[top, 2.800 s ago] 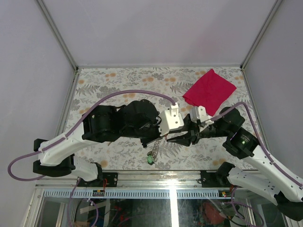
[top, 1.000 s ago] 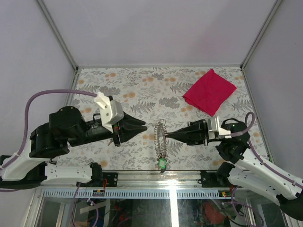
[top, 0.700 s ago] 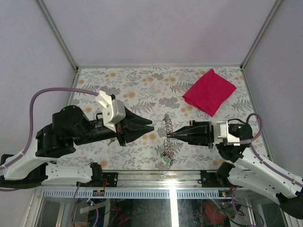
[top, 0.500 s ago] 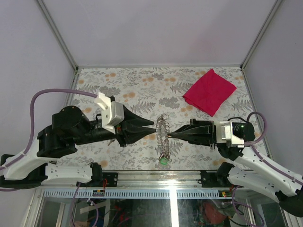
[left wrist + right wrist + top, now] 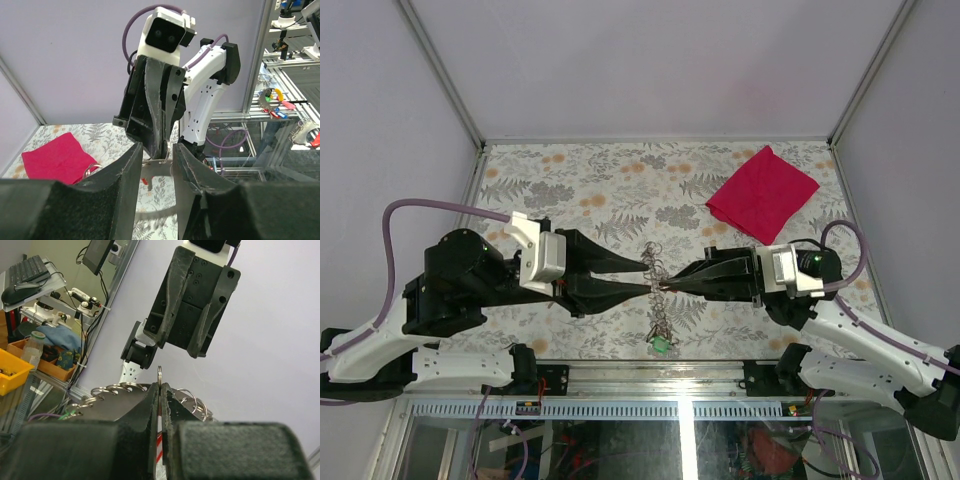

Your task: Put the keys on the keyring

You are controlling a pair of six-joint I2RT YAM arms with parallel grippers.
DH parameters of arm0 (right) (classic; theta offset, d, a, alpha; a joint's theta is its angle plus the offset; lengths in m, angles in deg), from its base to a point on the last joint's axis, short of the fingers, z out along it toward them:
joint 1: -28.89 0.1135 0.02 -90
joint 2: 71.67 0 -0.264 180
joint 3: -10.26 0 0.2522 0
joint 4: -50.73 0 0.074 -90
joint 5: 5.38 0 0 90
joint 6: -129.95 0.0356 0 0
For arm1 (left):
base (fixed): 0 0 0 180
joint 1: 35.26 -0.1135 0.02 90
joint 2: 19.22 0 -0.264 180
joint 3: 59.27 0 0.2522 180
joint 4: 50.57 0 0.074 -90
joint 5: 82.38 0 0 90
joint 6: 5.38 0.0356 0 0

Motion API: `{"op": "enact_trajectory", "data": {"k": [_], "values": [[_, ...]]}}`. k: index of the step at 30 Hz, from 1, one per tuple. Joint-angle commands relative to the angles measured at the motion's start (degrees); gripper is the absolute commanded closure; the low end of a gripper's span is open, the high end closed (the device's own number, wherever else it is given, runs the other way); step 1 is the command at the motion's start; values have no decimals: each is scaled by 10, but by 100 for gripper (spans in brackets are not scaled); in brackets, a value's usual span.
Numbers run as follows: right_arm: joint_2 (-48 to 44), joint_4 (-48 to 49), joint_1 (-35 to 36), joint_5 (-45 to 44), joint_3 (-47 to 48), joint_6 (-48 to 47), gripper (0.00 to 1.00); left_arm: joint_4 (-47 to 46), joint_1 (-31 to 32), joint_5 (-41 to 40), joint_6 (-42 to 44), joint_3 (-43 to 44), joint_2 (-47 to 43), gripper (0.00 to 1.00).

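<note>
My right gripper (image 5: 668, 286) is shut on the keyring (image 5: 656, 268), a bunch of linked steel rings held above the table's middle. In the right wrist view the jaws (image 5: 159, 388) pinch one ring (image 5: 159, 374) edge-on, with more rings on both sides. A chain of rings hangs down to a small green tag (image 5: 662, 344). My left gripper (image 5: 648, 279) is open, its fingertips either side of the bunch, facing the right gripper (image 5: 157, 145). A red key head (image 5: 145, 180) hangs below the pinched metal in the left wrist view. The yellow key is hidden.
A red cloth (image 5: 762, 193) lies at the table's far right, also in the left wrist view (image 5: 50, 157). The floral table top (image 5: 570, 180) is walled by frame posts and grey panels at the left, back and right.
Both arms have closed in toward the middle. The left gripper advanced right until its open fingers straddle the ring bunch. The right gripper shifted left with the rings, which swing below it.
</note>
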Motion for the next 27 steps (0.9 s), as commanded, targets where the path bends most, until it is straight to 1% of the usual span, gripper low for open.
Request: {"op": "enact_trajectory", "data": {"k": [1, 13, 24, 27], "values": [[8, 59, 10, -28, 42, 9, 97, -52, 2, 27, 14, -9, -5, 68], [5, 58, 11, -47, 46, 10, 97, -52, 2, 41, 11, -20, 0, 66], [-1, 48, 13, -47, 47, 11, 97, -53, 2, 17, 13, -19, 15, 69], [-2, 46, 14, -46, 46, 11, 97, -55, 1, 7, 14, -16, 19, 72]]}}
